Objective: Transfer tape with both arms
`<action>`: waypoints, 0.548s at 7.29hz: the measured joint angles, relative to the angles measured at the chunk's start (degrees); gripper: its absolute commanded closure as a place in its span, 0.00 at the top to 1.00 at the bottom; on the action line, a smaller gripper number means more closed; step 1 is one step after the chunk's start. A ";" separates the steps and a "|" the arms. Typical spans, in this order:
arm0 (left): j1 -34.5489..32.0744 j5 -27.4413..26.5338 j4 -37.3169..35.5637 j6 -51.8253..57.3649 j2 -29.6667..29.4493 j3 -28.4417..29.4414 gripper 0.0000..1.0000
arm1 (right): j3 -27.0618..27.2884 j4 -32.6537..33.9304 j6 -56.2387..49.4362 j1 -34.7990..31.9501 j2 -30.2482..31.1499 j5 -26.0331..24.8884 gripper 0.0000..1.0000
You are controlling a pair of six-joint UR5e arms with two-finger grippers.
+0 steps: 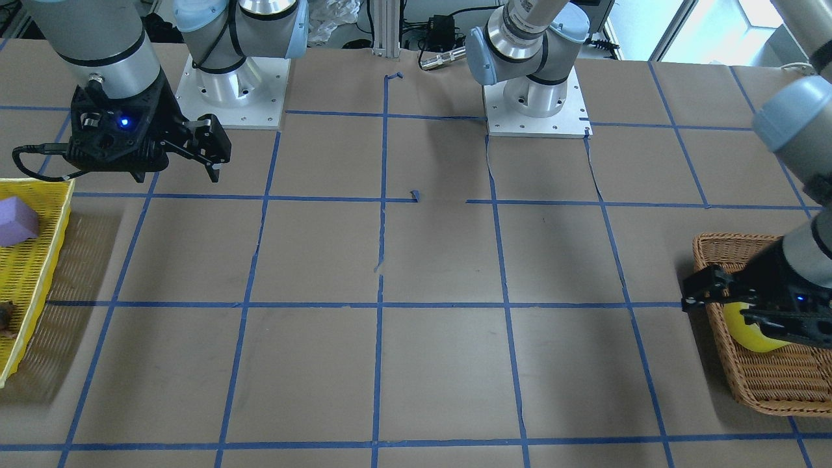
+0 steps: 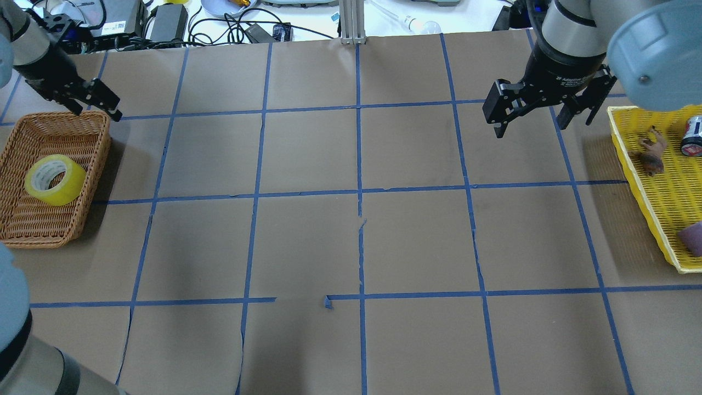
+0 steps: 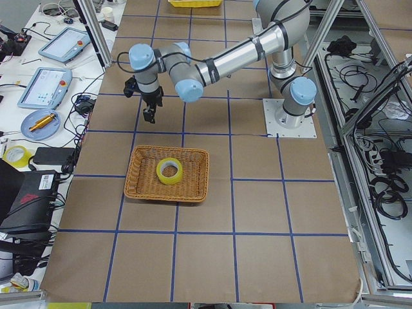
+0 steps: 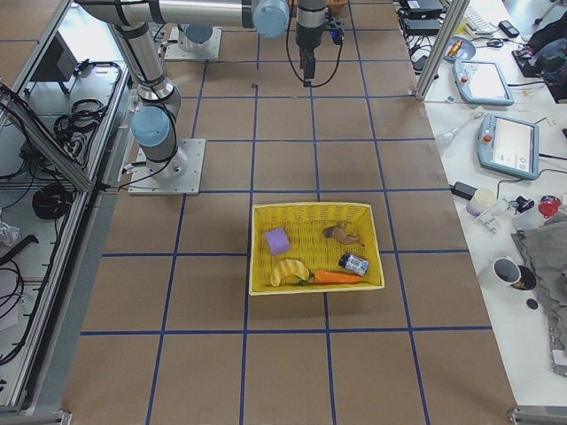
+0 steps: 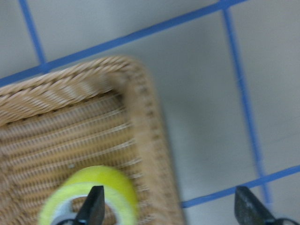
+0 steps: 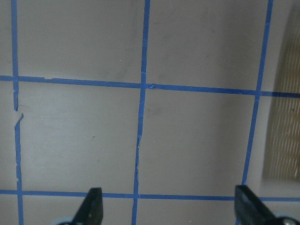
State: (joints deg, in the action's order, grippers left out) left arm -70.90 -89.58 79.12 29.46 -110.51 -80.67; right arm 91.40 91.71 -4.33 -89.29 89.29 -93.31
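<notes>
The yellow tape roll (image 2: 55, 180) lies flat in a wicker basket (image 2: 66, 118) at the table's left end. It also shows in the front view (image 1: 747, 328), the left side view (image 3: 169, 170) and the left wrist view (image 5: 108, 185). My left gripper (image 2: 90, 101) is open and empty. It hovers over the basket's far corner, above and apart from the tape. In the left wrist view its open fingers (image 5: 96, 206) frame the basket corner. My right gripper (image 2: 540, 109) is open and empty. It hangs above the bare table beside the yellow tray (image 2: 647, 181).
The yellow tray at the right end holds a purple block (image 2: 692, 238), a can (image 2: 692, 134), a small brown figure (image 2: 650, 153) and other items. Blue tape lines grid the brown table. Both arm bases (image 1: 231, 91) stand at the robot's side.
</notes>
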 measured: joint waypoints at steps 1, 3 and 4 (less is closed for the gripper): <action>-4.62 0.12 2.26 -6.72 3.26 -0.69 1.00 | -0.25 -0.02 0.34 0.01 0.04 0.19 1.00; -11.57 0.30 3.68 -15.80 10.09 -4.17 1.00 | -0.62 -0.11 0.50 0.10 0.11 0.81 1.00; -13.63 0.40 3.85 -18.41 13.22 -6.31 1.00 | -0.69 -0.14 0.49 0.10 0.24 1.09 1.00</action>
State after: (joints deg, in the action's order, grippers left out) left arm -84.53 -89.18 82.97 11.05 -97.29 -86.98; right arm 90.71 91.57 -3.84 -89.19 89.52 -92.22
